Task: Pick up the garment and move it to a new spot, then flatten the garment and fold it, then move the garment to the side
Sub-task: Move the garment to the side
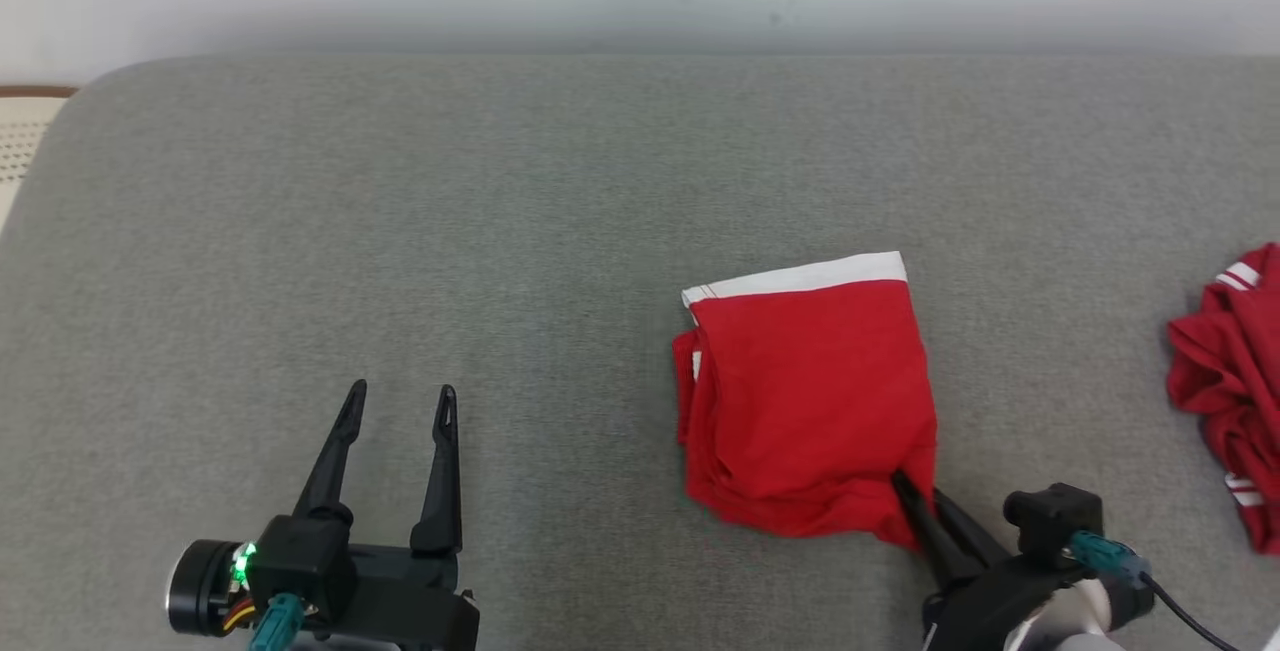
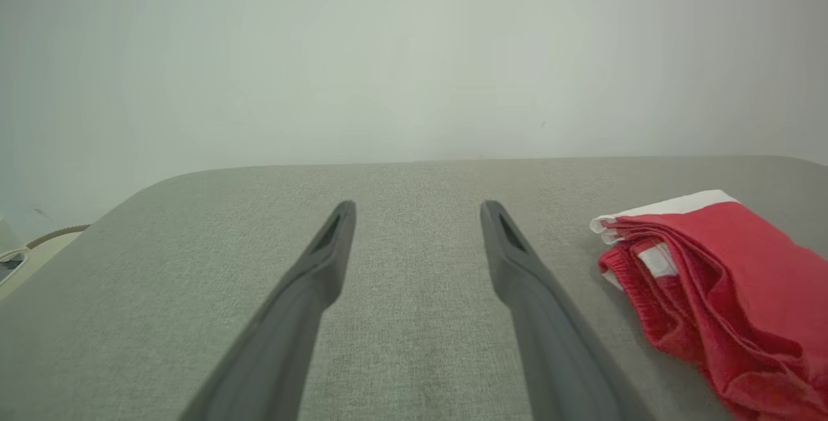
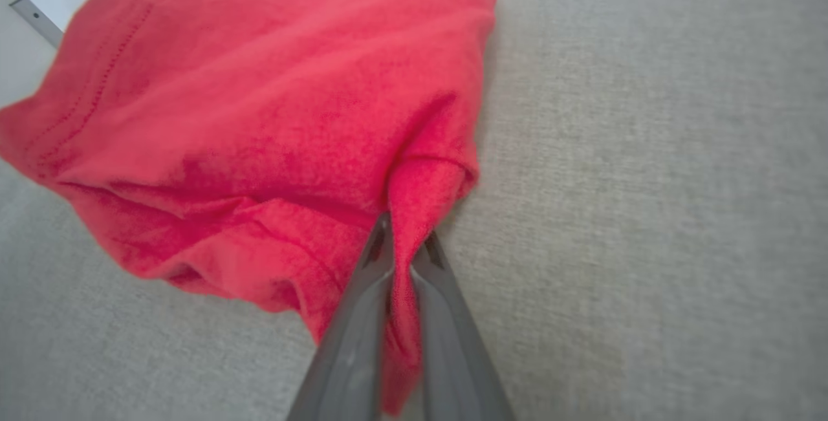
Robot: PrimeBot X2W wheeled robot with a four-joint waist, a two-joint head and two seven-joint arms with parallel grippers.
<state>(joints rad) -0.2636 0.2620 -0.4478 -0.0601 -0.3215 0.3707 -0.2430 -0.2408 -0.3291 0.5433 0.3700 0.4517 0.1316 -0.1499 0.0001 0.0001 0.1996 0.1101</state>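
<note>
- Lower left: the left tool stands with its fingers wide apart and empty, over the grey woven desk, with free room all round.
- Right of centre: a folded red garment of soft knit lies with a white band along its top edge.
- Lower right: the right tool is clamped on the garment's lower-right corner.
- Right edge: crumpled red cloth, white-striped, lies well apart.

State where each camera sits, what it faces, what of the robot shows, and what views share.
Head view: on the head, facing down at the grey cushion; left gripper open, right gripper shut on the folded red garment.
Left wrist view: on that wrist, facing along spread fingers across the cushion to the wall.
Right wrist view: on that wrist, facing along closed fingers at its pinched corner.
All three share the garment.
</note>
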